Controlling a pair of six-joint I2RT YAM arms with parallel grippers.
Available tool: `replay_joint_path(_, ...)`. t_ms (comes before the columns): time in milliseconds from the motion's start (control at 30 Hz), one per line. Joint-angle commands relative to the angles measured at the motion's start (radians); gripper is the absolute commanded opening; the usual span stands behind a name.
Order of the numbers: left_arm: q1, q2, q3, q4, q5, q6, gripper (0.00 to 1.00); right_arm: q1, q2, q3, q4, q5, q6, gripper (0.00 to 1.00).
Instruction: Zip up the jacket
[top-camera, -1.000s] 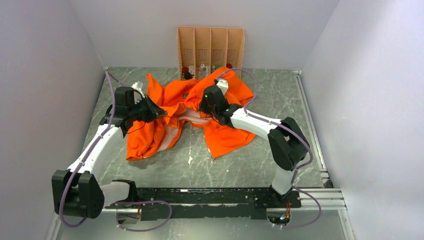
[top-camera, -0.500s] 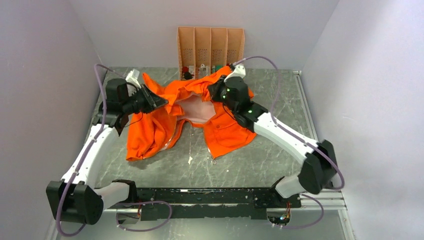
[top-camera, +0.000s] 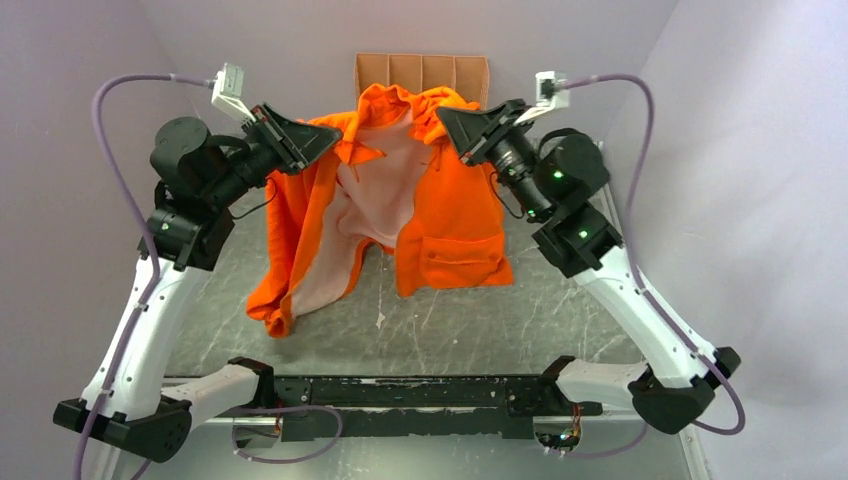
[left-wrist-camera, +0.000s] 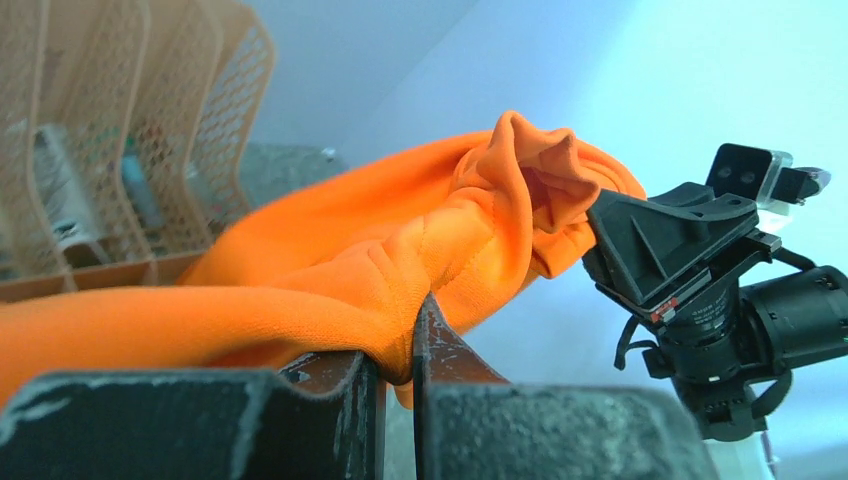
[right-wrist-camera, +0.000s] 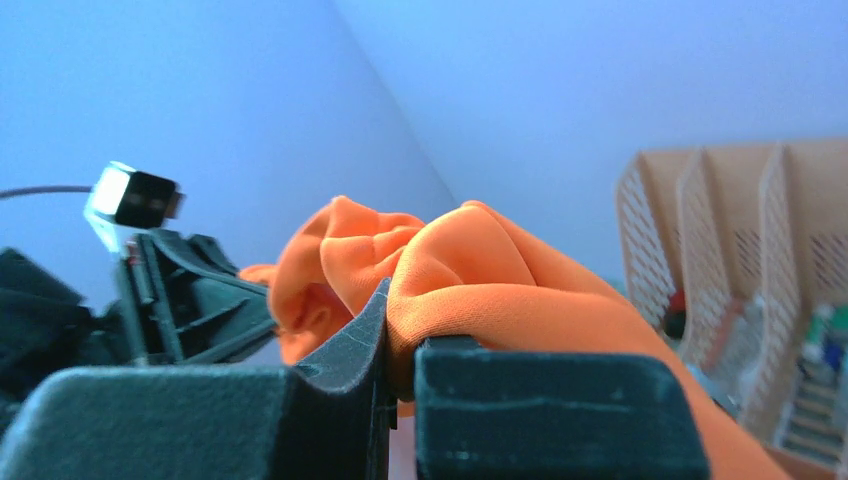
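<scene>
Two pale walls (top-camera: 50, 200) flank the marbled tabletop (top-camera: 540, 310) beneath the jacket (top-camera: 455, 200)

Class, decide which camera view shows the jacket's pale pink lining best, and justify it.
Top external: the jacket hangs open there, its pink lining exposed. The left wrist view shows only an orange fold pinched in the left tool; the right wrist view likewise in the right tool.

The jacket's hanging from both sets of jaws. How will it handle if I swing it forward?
Probably very floppy: the jacket sags in folds between the jaws, with one lower corner bunched on the table. It is likely light, since thin pinches of cloth carry it. The loose front panels may swing and twist.
</scene>
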Motion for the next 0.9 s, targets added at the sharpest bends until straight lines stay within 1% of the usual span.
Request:
replay_joint_path(0, -0.059, -0.037, 0.111, 0.123, -0.097, -0.026, 0.08, 0.007, -0.057, 0.116, 0.064, -0.140, -0.009, 0.00)
replay_joint_path(167, -0.063, -0.068, 0.206, 0.170, -0.115, -0.044, 0.08, 0.007, -0.093, 0.196, 0.037, -0.201, 0.010, 0.00)
replay_joint_path(300, -0.063, -0.088, 0.288, 0.174, -0.138, -0.029, 0.08, 0.007, -0.102, 0.255, 0.022, -0.282, 0.034, 0.00)
replay_joint_path(433, -0.063, -0.085, 0.396, 0.106, -0.203, 0.023, 0.08, 0.007, -0.089, 0.339, -0.020, -0.333, 0.051, 0.00)
replay_joint_path(500, -0.062, -0.073, 0.459, 0.056, -0.222, 0.046, 0.08, 0.007, -0.076, 0.396, -0.073, -0.348, 0.054, 0.00)
replay_joint_path(567, -0.061, -0.066, 0.483, 0.005, -0.228, 0.052, 0.08, 0.006, -0.074, 0.413, -0.126, -0.337, 0.047, 0.00)
replay_joint_path(700, -0.061, -0.061, 0.426, -0.047, -0.243, 0.056, 0.08, 0.006, -0.073, 0.378, -0.231, -0.189, 0.020, 0.00)
replay_joint_path(867, -0.061, -0.017, 0.224, -0.066, -0.240, 0.030, 0.08, 0.007, -0.041, 0.250, -0.281, -0.011, -0.026, 0.00)
